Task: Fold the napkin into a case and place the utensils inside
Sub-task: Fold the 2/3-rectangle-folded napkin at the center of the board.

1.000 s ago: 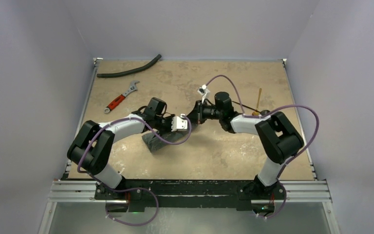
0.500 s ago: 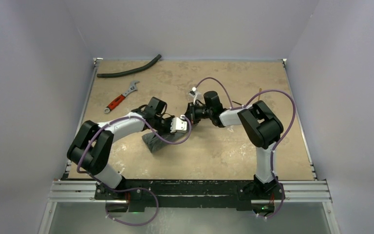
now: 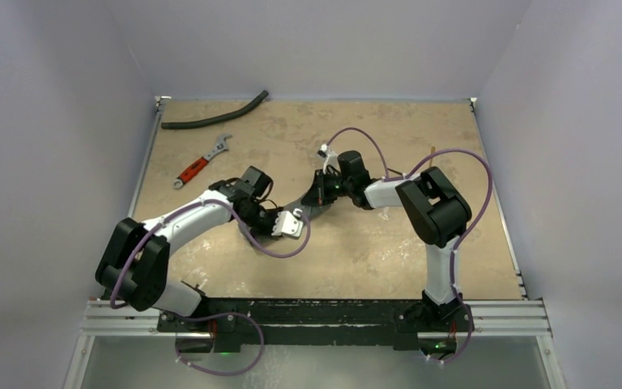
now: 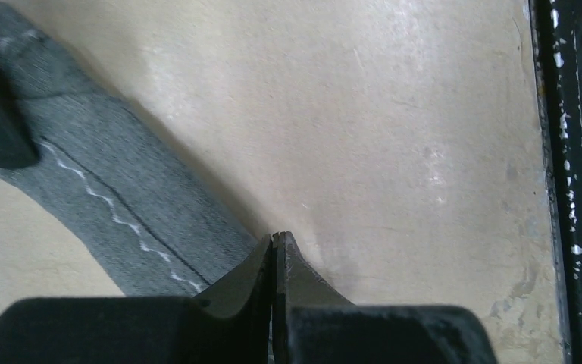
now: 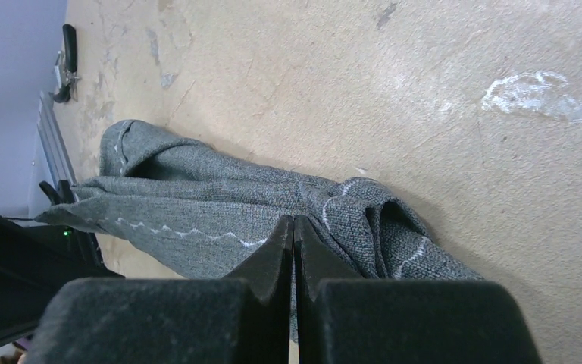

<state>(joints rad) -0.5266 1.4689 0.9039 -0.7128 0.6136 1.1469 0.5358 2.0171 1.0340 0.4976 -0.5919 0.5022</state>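
Note:
The grey napkin (image 3: 306, 204) hangs as a narrow taut strip between my two grippers, near the middle of the table. My left gripper (image 3: 293, 217) is at its near end, jaws shut, and the cloth (image 4: 114, 189) runs in under its left finger. My right gripper (image 3: 321, 193) is shut on the far end, where the napkin (image 5: 220, 205) bunches into folds around the fingertips. Of the utensils, a thin gold tip (image 3: 432, 149) seems to peek out behind the right arm's cable. The black one is partly hidden.
A long black hose (image 3: 215, 114) lies at the far left of the table. A red-handled wrench (image 3: 202, 163) lies just in front of it. The black front rail (image 4: 576, 152) runs close to the left gripper. Purple cables loop over both arms.
My left gripper has pulled back toward the near edge, drawing the napkin off its heap into a stretched strip. The right arm swung left and folded in, then held still.

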